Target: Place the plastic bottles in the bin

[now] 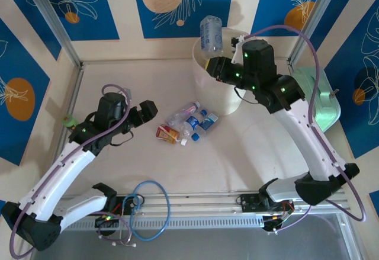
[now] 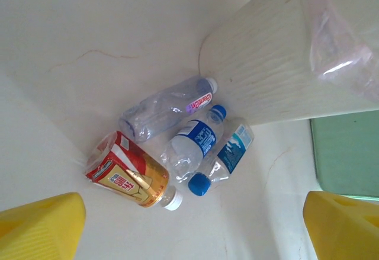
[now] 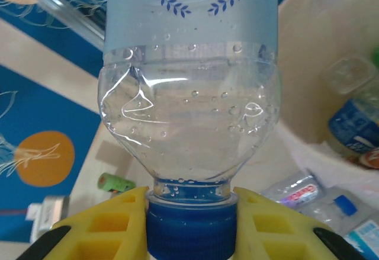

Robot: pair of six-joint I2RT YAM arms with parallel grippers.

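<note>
Top external view: we see our right gripper point(image 1: 214, 64) pinching a clear bottle point(image 1: 211, 35) by its cap point(image 3: 189, 236) above the bin point(image 1: 216, 100); some bottles point(image 3: 354, 124) lie inside; four more bottles point(image 1: 188, 124) lie near-left of it; our left gripper point(image 1: 146, 111) hangs spread.

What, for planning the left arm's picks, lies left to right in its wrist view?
Red-and-gold-labelled plastic bottle, crumpled clear bottle with dark blue label, slim clear bottle with pale blue label, mint-green case.

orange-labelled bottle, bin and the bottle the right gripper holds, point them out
orange-labelled bottle point(image 2: 127, 174), left wrist view, middle of its label
bin point(image 2: 266, 76), left wrist view, outer wall
held bottle point(image 3: 189, 135), right wrist view, clear shoulder above the cap
</note>
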